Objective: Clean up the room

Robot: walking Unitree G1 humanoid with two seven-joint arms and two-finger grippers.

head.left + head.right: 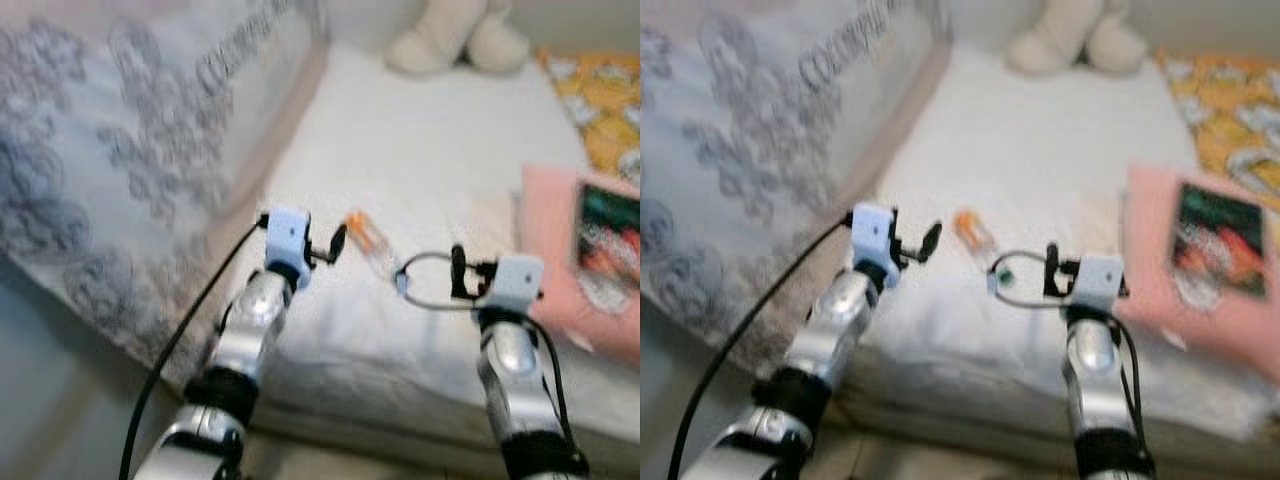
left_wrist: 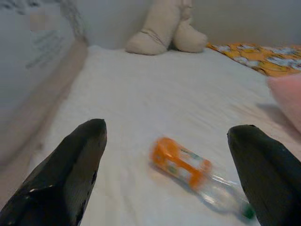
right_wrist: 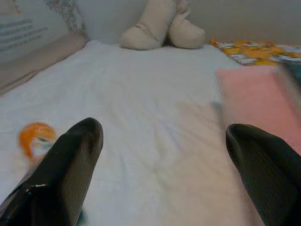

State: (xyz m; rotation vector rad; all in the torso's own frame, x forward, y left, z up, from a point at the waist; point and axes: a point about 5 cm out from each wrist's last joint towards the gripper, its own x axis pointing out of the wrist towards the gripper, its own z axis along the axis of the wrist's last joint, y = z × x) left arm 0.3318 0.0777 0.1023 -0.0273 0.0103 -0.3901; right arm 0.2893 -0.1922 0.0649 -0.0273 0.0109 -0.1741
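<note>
Below the two black fingers of the left gripper (image 2: 167, 165), which stand wide apart with nothing held, lies a plastic bottle (image 2: 197, 176) with an orange label. It rests on its side on the white sheet of the bed (image 1: 420, 180), near the front edge, with its green cap end towards the robot's right. The fingers are not touching it; they are held well above it, and I judge this is not a line-up for a grasp.

The right gripper (image 3: 164, 169) is also spread wide and empty. It hovers high up, to the right of the bottle, over bare sheet, so it seems to wait or to offer a second way to the same thing.

Further out, on the robot's right, a pink pillow (image 1: 560, 250) carries a book (image 1: 605, 235) with a dark colourful cover. Behind it is an orange patterned cloth (image 1: 600, 100). At the far end of the bed a beige soft toy (image 1: 455, 35) leans to the wall. A grey patterned bumper (image 1: 130, 140) stands along the left side of the bed. The bottle looks like the thing out of place, so probably it is to be removed first.
</note>
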